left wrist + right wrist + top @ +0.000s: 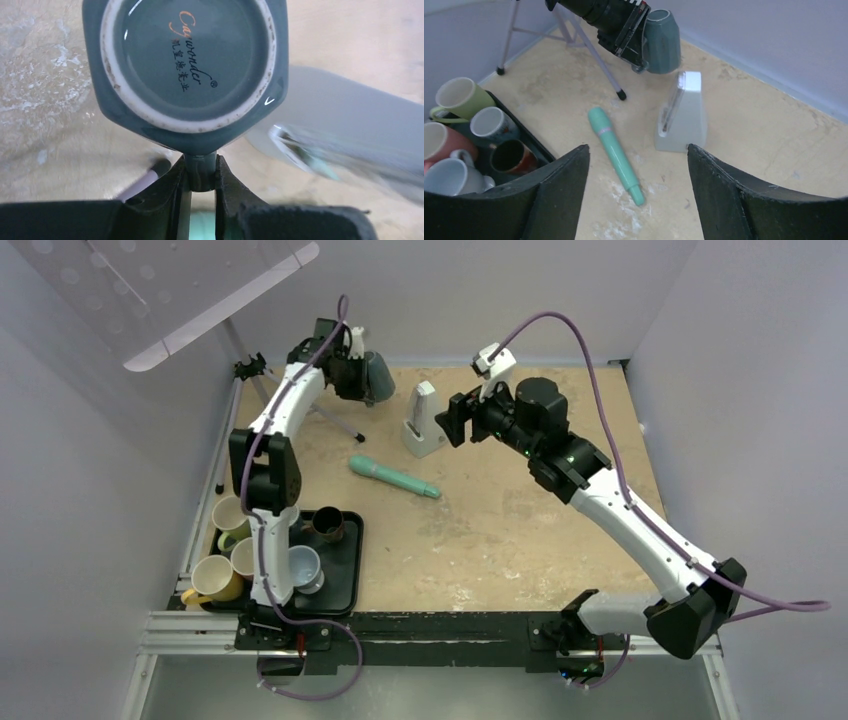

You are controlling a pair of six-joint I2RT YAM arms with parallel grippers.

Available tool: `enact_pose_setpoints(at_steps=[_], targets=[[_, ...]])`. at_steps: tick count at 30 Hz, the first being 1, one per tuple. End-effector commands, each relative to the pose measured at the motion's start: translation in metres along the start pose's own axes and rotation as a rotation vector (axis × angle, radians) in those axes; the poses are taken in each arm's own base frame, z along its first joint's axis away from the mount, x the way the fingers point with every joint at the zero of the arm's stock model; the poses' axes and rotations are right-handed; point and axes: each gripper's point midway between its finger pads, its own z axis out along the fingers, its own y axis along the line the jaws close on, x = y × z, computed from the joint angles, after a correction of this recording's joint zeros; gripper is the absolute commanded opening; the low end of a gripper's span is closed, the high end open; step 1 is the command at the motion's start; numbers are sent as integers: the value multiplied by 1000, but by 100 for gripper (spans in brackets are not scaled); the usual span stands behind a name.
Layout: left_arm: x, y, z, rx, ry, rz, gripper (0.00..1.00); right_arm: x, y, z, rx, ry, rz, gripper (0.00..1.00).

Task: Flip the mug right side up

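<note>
1. Closest to the lens, right arm (620, 510), up from the near rail (430, 625) and bent toward mid-table; right gripper (455, 422) spread wide, nothing between its fingers (559, 195).
2. Beside it, left arm (270, 470), extended to the far-left corner; left gripper (201, 172) clenched on the handle of the mug (195, 65).
3. Tan table (520, 540), scuffed, with pale walls (740, 390) around it.
4. Black tray (350, 585) at the near left, against the left arm's base; cups (303, 565) crowded on it, mouths up, among them a yellow one and a brown one.
5. Thin tripod (250, 370) at the far left, one leg slanting onto the table under the left arm.
6. White stand (425, 422), upright, mid-far table, between the two grippers and touching neither.
7. Grey-blue mug, faceted, near the far-left corner, just left of the stand and apart from it. Tipped, not right side up: base with printed lettering turned squarely to the left wrist camera, handle pinched between the two black fingers. Contact with the table: cannot tell.
8. Teal stick (393, 477), flat on the table in front of the stand, near it but not touching.
</note>
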Motion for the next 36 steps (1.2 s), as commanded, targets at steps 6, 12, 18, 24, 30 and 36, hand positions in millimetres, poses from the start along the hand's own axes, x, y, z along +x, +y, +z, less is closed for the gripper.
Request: enact_pose_setpoints(at_steps=[6,12,18,24,30,36], targets=[[-70,-99,-202,366,-314,12,0,-87,26,-23,-219,-365,320,89],[-40,-167,-284,607,-299,108,0,-118,38,-25,-386,-504,496,88],[-15,-212,-336,798,-266,141,0,-129,55,-10,-551,-505,592,84],[17,-240,-343,932,-147,124,0,-153,63,-28,-672,-638,603,73],[39,-242,-332,959,-87,133,0,-168,54,-31,-601,-686,535,19],[44,-216,-317,852,-95,160,78,-135,7,-4,-192,-482,262,0]])
